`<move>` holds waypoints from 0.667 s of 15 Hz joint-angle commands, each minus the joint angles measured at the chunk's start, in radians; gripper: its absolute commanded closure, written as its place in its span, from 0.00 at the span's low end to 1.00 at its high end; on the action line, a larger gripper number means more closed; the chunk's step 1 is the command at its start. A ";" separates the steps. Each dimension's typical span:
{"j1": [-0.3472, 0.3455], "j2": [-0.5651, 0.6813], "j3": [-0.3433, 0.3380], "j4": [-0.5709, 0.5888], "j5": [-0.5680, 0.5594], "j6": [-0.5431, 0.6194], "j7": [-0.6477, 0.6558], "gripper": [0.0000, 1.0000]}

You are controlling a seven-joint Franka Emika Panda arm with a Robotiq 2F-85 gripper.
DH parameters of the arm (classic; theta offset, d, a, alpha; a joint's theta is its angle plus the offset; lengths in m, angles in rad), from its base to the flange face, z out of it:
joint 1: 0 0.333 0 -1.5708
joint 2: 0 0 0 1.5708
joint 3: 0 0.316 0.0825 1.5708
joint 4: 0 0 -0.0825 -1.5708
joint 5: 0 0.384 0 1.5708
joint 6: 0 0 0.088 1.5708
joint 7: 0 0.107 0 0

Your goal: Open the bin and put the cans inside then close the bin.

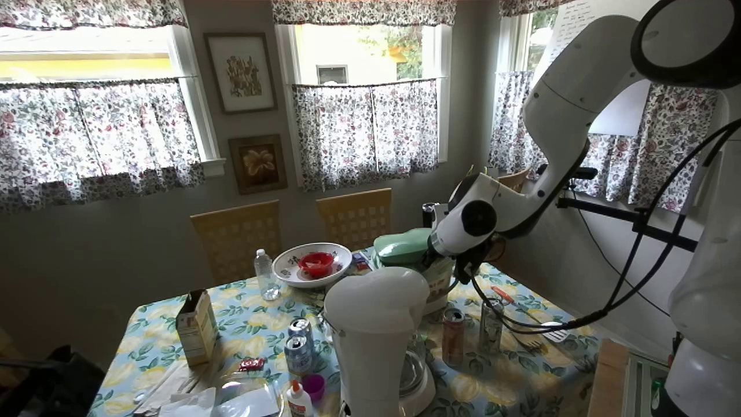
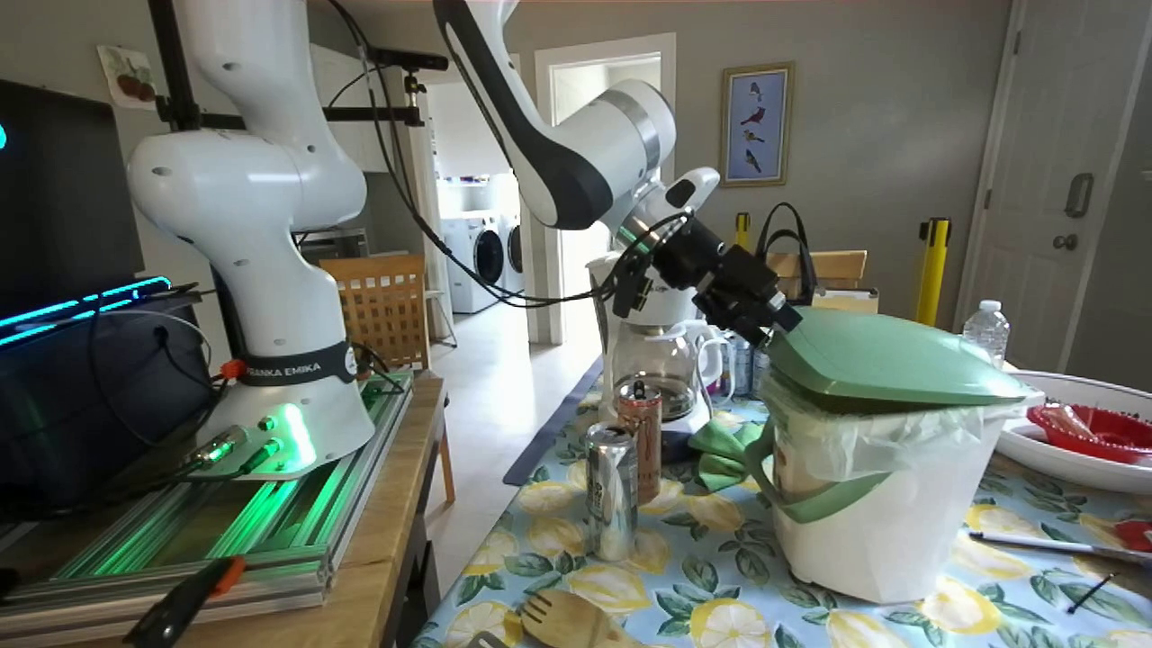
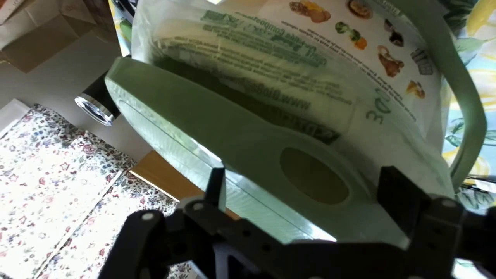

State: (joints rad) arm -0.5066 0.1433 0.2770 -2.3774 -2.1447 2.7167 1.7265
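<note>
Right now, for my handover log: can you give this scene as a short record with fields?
Receptacle: pale plastic bin, upright
Cover: curved green plastic lid over its mouth; fully shut or not, unclear
Grasp: black two-fingered claw, open, at the lid's edge
To load: silvery metal can, copper-coloured metal can, two blue-silver metal cans; all upright outside the bin

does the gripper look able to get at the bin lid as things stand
Probably yes: the gripper is open right by the lid, whose edge shows between its jaws in the wrist view; nothing seems in the way, though contact is unclear.
</note>
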 commanded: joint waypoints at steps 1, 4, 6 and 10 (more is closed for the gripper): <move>-0.011 -0.054 -0.004 0.001 -0.009 0.041 0.014 0.00; -0.016 -0.092 -0.012 0.002 -0.001 0.073 0.000 0.00; -0.020 -0.111 -0.019 0.008 0.001 0.098 -0.015 0.00; -0.031 -0.129 -0.037 0.033 0.019 0.142 -0.045 0.00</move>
State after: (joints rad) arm -0.5217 0.0332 0.2554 -2.3669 -2.1430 2.8135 1.7173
